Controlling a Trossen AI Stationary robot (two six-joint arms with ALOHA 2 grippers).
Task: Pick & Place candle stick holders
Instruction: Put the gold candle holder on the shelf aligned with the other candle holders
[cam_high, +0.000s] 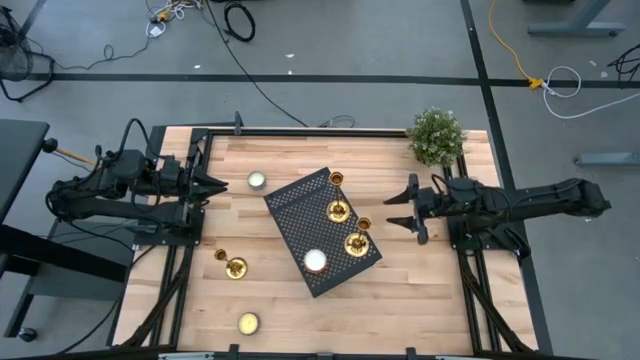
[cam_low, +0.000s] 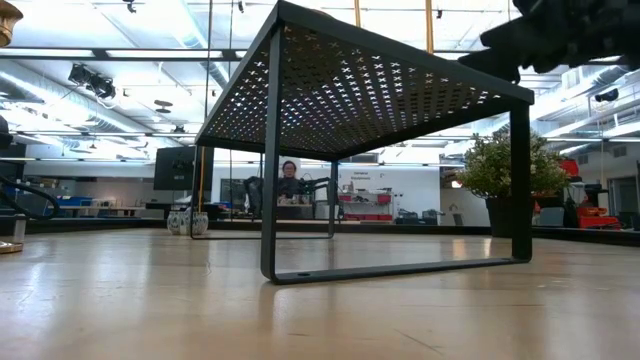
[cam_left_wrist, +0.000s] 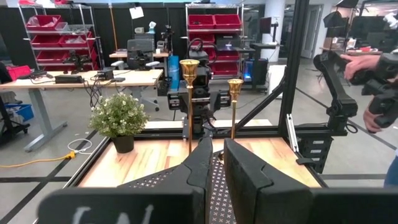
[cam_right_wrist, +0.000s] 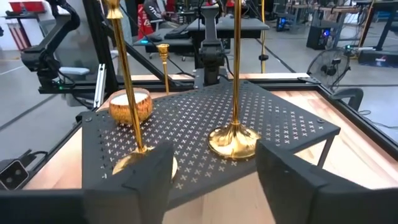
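Wooden planks made up the desk (cam_high: 400, 290), framed by black rails, with grey floor and loose cables around it. We saw a black perforated stand (cam_high: 295, 215) sitting at an angle near the middle of the desk, between the two arms. On its top stood two candle stick holders: one (cam_high: 338, 211) near the centre of the stand and one (cam_high: 357, 242) toward the corner nearest the right end effector (cam_high: 400, 208). A tealight in a gold cup (cam_high: 315, 262) also sat on the stand.

Well away from the right end effector, and nearer the left arm, a third holder (cam_high: 231, 265) stood on the wood. Two more tealights, one (cam_high: 257, 180) just ahead of the left end effector (cam_high: 218, 184) and one (cam_high: 248, 323) far from both, sat directly on the desk.

The right end effector hovered just beside the stand's right side with its fingers (cam_right_wrist: 149, 174) spread, and in its wrist view the tall gold stems rose ahead of it. The left end effector waited at the desk's left edge, its fingers (cam_left_wrist: 202, 165) pressed together on nothing. A small potted plant (cam_high: 436, 136) stood at the far right corner, behind the right arm.
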